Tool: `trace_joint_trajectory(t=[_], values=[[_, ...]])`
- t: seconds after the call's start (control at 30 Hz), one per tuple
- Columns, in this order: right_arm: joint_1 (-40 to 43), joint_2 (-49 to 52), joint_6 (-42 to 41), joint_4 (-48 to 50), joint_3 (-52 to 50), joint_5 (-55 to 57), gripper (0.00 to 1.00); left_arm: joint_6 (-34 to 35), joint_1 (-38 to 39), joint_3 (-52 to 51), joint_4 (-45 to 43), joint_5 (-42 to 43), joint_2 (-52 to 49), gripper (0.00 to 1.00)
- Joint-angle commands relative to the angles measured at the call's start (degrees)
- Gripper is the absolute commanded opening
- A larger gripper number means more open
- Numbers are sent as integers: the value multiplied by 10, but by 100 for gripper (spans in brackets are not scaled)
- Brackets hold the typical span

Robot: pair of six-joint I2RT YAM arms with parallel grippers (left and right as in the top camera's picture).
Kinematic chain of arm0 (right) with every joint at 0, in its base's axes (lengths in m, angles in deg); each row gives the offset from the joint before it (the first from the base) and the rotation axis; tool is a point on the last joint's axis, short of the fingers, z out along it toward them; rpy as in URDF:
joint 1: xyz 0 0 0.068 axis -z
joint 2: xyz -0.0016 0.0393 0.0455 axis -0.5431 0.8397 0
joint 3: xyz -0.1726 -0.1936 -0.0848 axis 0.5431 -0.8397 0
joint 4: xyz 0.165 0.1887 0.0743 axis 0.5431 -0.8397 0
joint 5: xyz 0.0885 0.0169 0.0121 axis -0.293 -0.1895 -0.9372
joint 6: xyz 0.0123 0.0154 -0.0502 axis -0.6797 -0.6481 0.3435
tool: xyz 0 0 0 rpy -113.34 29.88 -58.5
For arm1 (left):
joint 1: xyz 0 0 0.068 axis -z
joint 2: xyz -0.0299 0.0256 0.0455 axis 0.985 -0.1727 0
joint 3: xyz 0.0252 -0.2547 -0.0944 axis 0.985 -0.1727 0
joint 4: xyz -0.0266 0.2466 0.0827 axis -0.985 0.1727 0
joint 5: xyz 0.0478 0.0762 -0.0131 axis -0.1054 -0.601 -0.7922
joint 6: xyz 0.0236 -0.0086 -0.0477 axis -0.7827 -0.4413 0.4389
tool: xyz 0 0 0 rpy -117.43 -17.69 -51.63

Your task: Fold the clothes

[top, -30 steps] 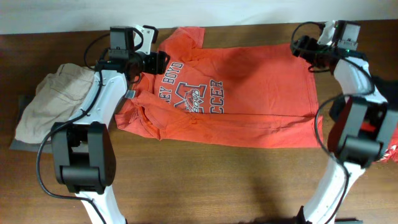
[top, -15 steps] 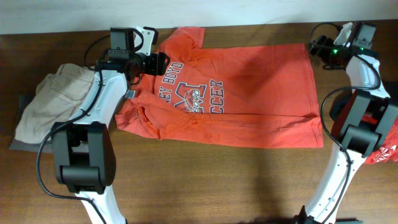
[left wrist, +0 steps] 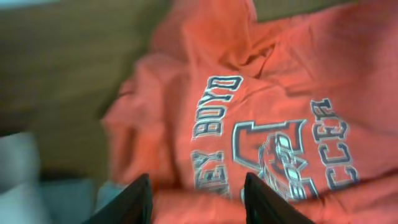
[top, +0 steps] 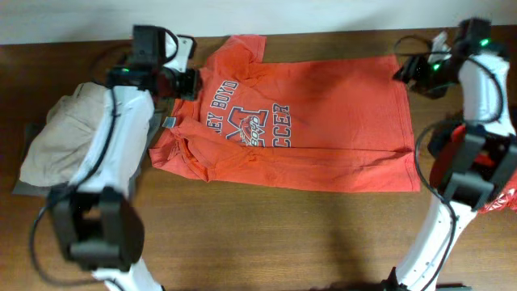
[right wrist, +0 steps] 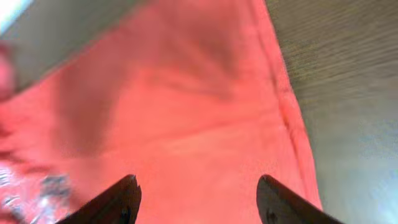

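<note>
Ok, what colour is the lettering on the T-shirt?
The lettering is navy and white, clearest in the left wrist view.

**Overhead view:** fixed above the brown wooden table (top: 242,234) and facing straight down, far enough off to take in the whole orange-red short-sleeved fabric T-shirt with navy-and-white lettering (top: 323,121).

**Left wrist view:** close above the T-shirt's lettered chest, looking down past the left gripper (left wrist: 198,199); the picture is blurred.

**Right wrist view:** close above the T-shirt's plain end, looking past the right gripper (right wrist: 199,199), with table wood beside the T-shirt's edge.

Each wrist view shows a patch of the T-shirt that the overhead view shows whole.
</note>
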Motion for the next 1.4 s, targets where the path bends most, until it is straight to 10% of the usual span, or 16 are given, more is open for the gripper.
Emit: trace_joint_trajectory(t=[0.0, 0.63, 1.37], values=[[-12, -148, 33, -45, 35, 11, 66, -8, 13, 35, 48, -89, 119, 60], [-140, -519, -120, -316, -60, 208, 75, 71, 25, -7, 360, -123, 323, 70], [-89, -419, -179, 94, -655, 157, 85, 80, 27, -423, -84, -28, 203, 83]])
